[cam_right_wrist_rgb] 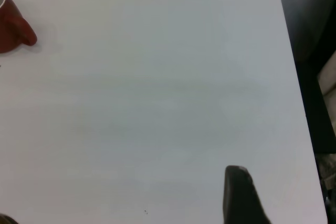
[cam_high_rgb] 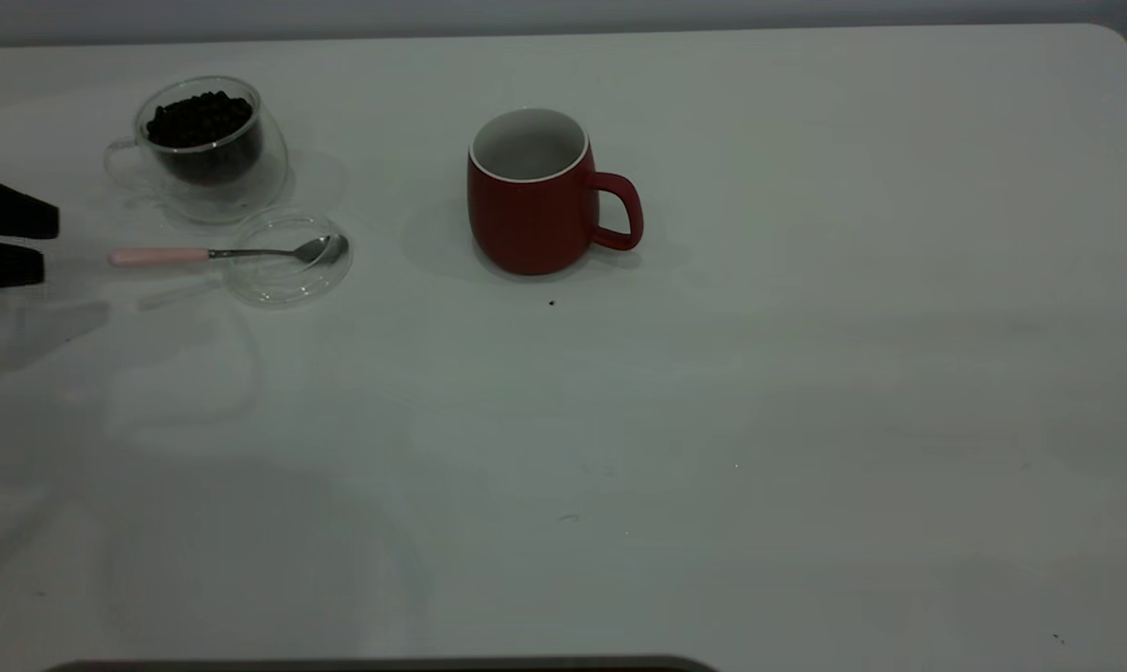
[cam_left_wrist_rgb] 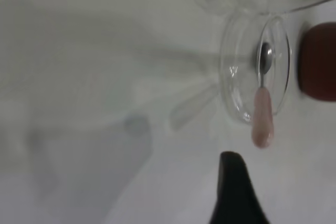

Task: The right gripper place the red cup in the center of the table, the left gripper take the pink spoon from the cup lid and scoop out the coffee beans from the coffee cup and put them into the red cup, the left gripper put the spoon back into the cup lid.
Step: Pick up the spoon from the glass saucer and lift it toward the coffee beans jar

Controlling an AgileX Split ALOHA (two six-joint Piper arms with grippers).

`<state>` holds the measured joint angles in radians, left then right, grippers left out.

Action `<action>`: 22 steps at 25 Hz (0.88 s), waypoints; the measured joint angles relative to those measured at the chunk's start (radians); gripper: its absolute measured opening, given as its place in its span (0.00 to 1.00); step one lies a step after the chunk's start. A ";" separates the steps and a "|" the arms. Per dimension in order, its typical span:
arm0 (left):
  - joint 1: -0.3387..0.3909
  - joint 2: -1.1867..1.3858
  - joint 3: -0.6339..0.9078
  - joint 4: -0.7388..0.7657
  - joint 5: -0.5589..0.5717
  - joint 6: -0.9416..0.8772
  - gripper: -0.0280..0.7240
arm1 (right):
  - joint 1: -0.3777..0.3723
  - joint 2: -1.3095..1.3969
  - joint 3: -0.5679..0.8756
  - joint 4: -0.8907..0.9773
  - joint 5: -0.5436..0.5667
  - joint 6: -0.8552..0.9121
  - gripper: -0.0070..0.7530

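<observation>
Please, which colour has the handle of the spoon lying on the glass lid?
Pale pink; the pink spoon has a shiny metal bowl. The exterior view shows it best.

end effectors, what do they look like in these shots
The left end effector shows as two plain matte black wedge-shaped fingers, one above the other, tapering to blunt tips. In the left wrist view only one dark pointed tip shows. Of the right end effector only one similar black finger is visible. No cables or markings can be seen.
</observation>
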<state>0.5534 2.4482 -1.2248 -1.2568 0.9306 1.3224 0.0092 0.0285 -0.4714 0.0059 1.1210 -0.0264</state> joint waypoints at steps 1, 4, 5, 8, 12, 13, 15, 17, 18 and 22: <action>0.000 0.007 0.000 -0.014 0.001 0.005 0.78 | 0.000 0.000 0.000 0.000 0.000 0.000 0.59; -0.001 0.026 0.000 -0.031 0.001 0.009 0.86 | 0.000 0.000 0.000 0.000 0.000 0.000 0.59; -0.002 0.031 0.000 -0.032 0.001 0.009 0.88 | 0.000 0.000 0.000 0.000 0.000 0.000 0.59; -0.011 0.050 -0.001 -0.056 0.001 0.009 0.88 | 0.000 0.000 0.000 0.000 0.000 0.000 0.59; -0.042 0.069 -0.002 -0.101 0.001 0.040 0.87 | 0.000 0.000 0.000 0.000 0.000 0.000 0.59; -0.052 0.073 -0.002 -0.107 0.000 0.047 0.86 | 0.000 0.000 0.000 0.000 0.000 0.000 0.59; -0.078 0.081 -0.002 -0.116 -0.007 0.057 0.85 | 0.000 0.000 0.000 0.000 0.000 0.000 0.59; -0.103 0.087 -0.002 -0.117 -0.028 0.058 0.84 | 0.000 0.000 0.000 0.000 0.000 0.000 0.59; -0.116 0.088 -0.002 -0.117 -0.050 0.058 0.83 | 0.000 0.000 0.000 0.000 0.000 0.000 0.59; -0.151 0.097 -0.003 -0.129 -0.074 0.067 0.83 | 0.000 0.000 0.000 0.000 0.000 0.000 0.59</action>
<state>0.4024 2.5449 -1.2277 -1.3856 0.8566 1.3893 0.0092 0.0285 -0.4714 0.0059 1.1210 -0.0264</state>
